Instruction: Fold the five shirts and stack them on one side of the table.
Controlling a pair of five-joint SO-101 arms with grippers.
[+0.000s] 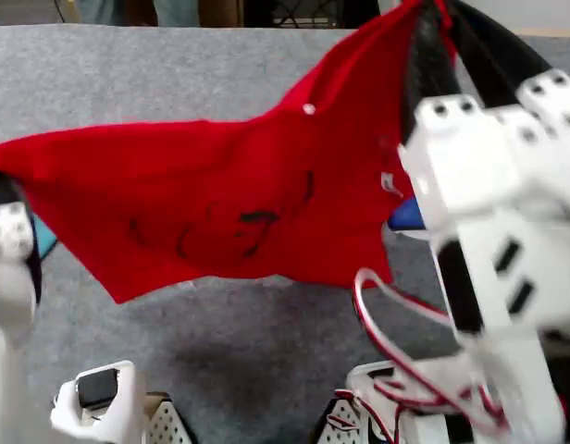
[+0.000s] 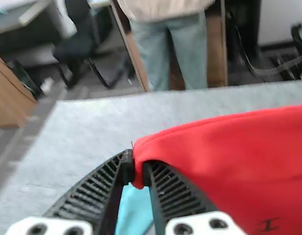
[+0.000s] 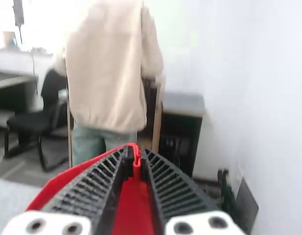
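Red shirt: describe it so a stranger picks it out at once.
Over the gray table, one cloth hangs stretched in the air. It is the red shirt, its edges pinched by the left pincer and the right pincer. Unlike the light blue cloth beneath, it is red with dark marks.

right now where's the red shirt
In the high view the red shirt hangs stretched over the grey table between the jaws of the left arm, at left, and the right arm, at upper right.
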